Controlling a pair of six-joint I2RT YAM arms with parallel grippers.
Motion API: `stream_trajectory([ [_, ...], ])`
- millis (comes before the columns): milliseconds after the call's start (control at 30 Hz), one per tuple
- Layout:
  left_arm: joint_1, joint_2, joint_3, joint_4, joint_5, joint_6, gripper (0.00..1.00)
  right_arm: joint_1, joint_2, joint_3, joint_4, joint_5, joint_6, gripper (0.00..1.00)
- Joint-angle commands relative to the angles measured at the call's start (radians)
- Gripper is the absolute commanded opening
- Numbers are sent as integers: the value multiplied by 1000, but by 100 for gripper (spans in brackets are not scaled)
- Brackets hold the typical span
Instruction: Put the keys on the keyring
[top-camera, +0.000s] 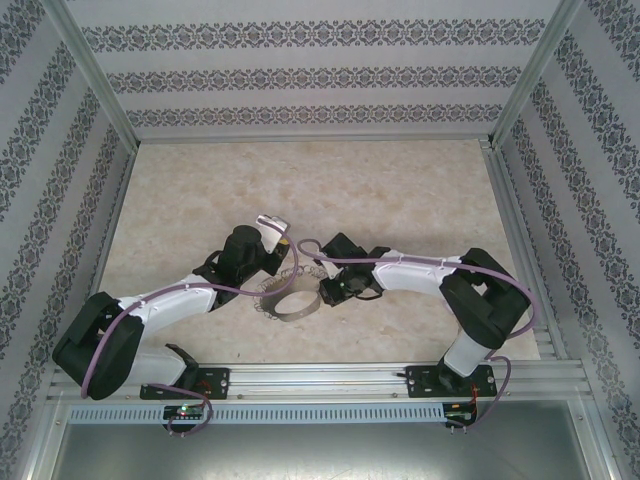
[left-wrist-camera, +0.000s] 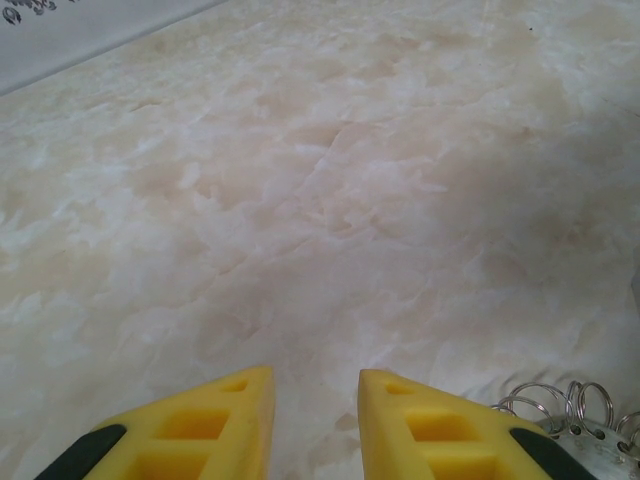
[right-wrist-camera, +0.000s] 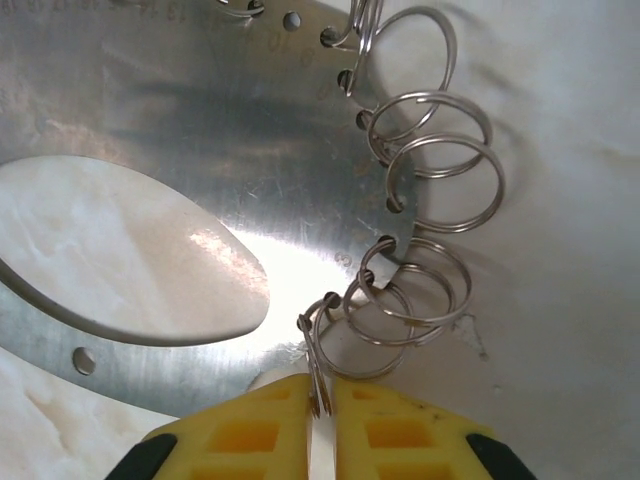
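Top view: the keyring (top-camera: 293, 314) lies on the marbled table (top-camera: 400, 190) just below the frame's centre, between the two arm tips.

Right wrist view: the keyring (right-wrist-camera: 200, 150) appears as a flat brushed-metal band with small holes, filling the upper left. Silvery loops (right-wrist-camera: 430, 170) fringe its rim down the right of centre. The right gripper (right-wrist-camera: 320, 400) enters from the bottom edge. Its yellow fingers (right-wrist-camera: 240, 435) stand almost together, closing around the lowest loop of the rim.

Left wrist view: the left gripper (left-wrist-camera: 315, 420) sits at the bottom edge, jaws apart over bare table with nothing between them. A few keyring loops (left-wrist-camera: 560, 400) show at lower right, just beside its right-hand finger.
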Motion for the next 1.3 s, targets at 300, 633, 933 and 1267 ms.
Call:
stream_trajectory([
  [300,16,-17,-12,-7,-5,-19,28,1,17,82,-134,114,-167,4],
  [633,16,-27,-21,1,-4,-31,29,0,-26,77,-110,178,-368,5],
  [933,15,-44,-40,28,-27,-42,29,10,62,172,-192,278,-434,15],
  [1267,19,-49,-2,-61,54,-75,32,-56,-14,139,-184,303,-291,52],
])
